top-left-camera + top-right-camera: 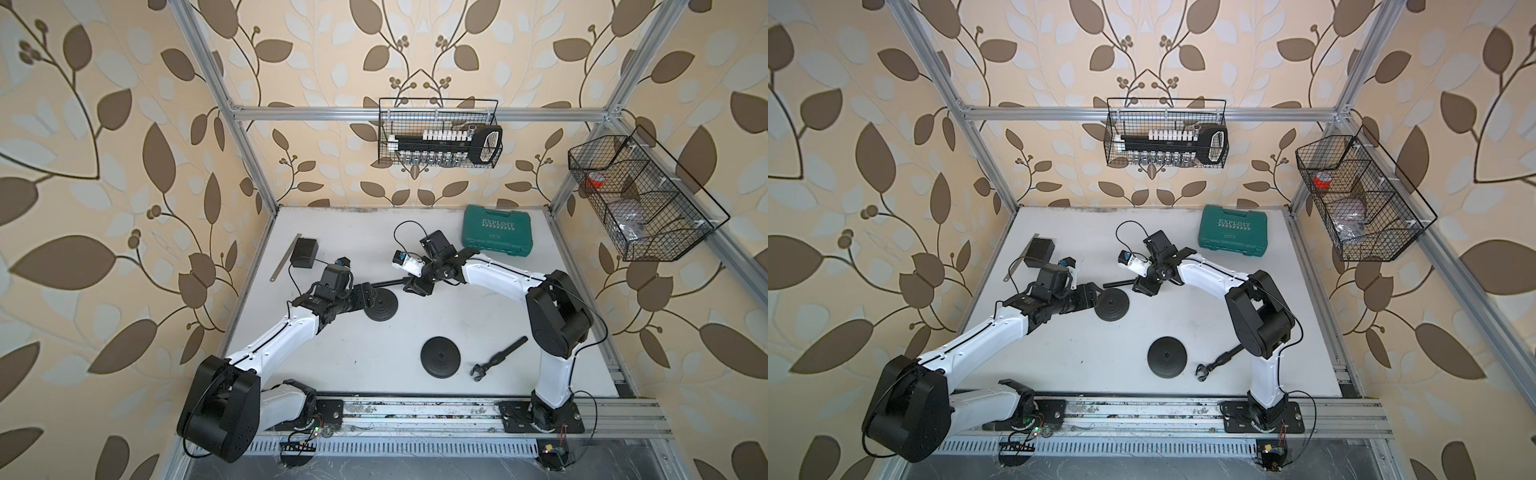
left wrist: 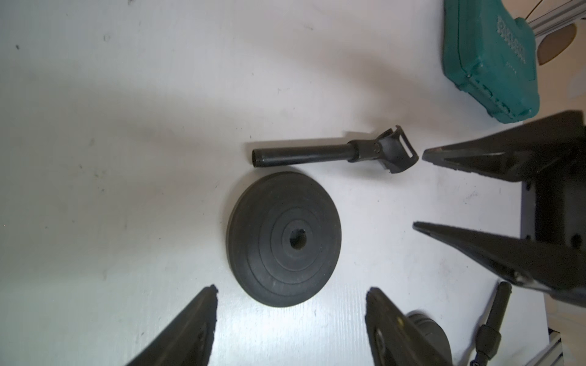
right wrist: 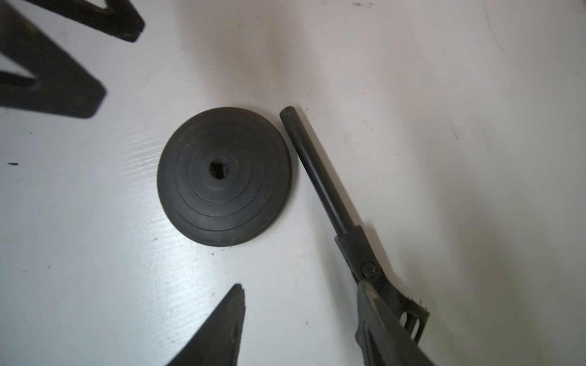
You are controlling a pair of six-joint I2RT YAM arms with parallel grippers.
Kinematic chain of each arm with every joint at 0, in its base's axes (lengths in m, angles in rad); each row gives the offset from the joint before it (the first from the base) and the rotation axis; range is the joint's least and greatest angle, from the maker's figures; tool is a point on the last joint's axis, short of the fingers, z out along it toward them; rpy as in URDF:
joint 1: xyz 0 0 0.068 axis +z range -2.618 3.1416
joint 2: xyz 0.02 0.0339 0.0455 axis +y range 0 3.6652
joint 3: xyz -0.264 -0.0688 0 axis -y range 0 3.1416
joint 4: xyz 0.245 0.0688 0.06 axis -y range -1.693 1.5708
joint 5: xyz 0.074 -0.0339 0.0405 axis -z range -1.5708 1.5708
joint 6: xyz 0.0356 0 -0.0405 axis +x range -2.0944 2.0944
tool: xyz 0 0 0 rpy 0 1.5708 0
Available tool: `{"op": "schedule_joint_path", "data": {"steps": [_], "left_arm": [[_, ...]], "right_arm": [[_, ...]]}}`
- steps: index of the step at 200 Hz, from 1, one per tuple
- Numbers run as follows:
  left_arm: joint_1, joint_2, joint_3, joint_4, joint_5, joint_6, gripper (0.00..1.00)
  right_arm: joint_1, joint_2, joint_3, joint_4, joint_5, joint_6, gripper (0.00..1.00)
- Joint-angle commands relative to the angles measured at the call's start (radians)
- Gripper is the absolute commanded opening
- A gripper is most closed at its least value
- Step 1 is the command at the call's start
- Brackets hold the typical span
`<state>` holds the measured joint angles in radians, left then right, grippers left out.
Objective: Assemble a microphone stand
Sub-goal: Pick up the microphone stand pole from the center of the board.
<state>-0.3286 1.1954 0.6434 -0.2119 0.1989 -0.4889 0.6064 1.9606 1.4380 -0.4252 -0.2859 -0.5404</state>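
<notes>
Lying on the table (image 1: 332, 353), the ribbed base (image 3: 222, 177) has the clip-ended rod (image 3: 320, 177) just beside it. The left gripper (image 2: 290, 289) gapes wide at the base; the right gripper (image 3: 299, 285) stands parted, one finger over the rod's clip, gripping nothing. A second base (image 1: 441, 356), second rod (image 1: 498, 358) and green case (image 1: 498, 228) lie well apart

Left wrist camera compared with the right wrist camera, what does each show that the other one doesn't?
Only the left wrist view: the green case and a second pole at the frame's edge. Only the right wrist view: a finger of the right hand crossing in front of the clip end of the nearer pole. Both: the ribbed round base with its centre hole, that pole lying beside it, the white table, and the left hand, open.
</notes>
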Motion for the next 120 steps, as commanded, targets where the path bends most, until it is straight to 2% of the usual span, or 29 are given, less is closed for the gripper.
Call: {"op": "schedule_joint_path", "data": {"steps": [1,55,120], "left_arm": [[-0.009,-0.043,-0.025,-0.024,0.014,-0.021,0.75],[-0.009,-0.097,-0.059,-0.036,0.001,-0.02,0.76],[-0.009,-0.113,-0.081,-0.027,0.003,-0.021,0.78]], "right_arm": [[0.003,0.06,0.091,-0.117,0.048,-0.118,0.5],[0.004,0.182,0.249,-0.221,0.118,-0.219,0.43],[0.009,0.297,0.393,-0.308,0.184,-0.286,0.4]]}}
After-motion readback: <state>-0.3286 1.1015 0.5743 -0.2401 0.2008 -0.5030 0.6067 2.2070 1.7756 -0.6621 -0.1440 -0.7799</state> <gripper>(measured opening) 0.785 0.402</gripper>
